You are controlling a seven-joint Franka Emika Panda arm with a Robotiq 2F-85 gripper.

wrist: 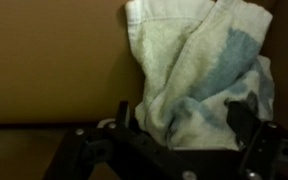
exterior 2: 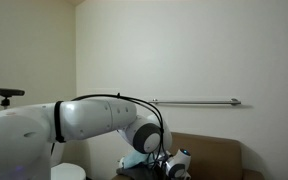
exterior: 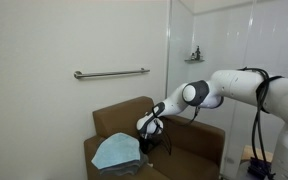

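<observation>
A crumpled towel (exterior: 115, 152), white and light blue, lies on the seat of a brown armchair (exterior: 189, 140). In the wrist view the towel (wrist: 199, 65) bulges up between the two dark fingers (wrist: 122, 114), filling the gap. My gripper (wrist: 184, 112) stands open around it, jaws wide apart and not squeezing the cloth. In both exterior views the arm reaches down to the seat, with the gripper (exterior: 149, 138) at the towel's edge. From the low camera the gripper (exterior 2: 174, 165) is cut off at the fingers by the bottom of the picture, and a bit of towel (exterior 2: 136, 160) shows beside it.
A metal grab bar (exterior: 111, 73) runs along the wall above the chair, seen too as the grab bar (exterior 2: 194, 101). A small wall shelf (exterior: 194, 57) sits at the corner. The armchair's back (wrist: 44, 60) rises close behind the towel. A white round object (exterior 2: 69, 172) stands low nearby.
</observation>
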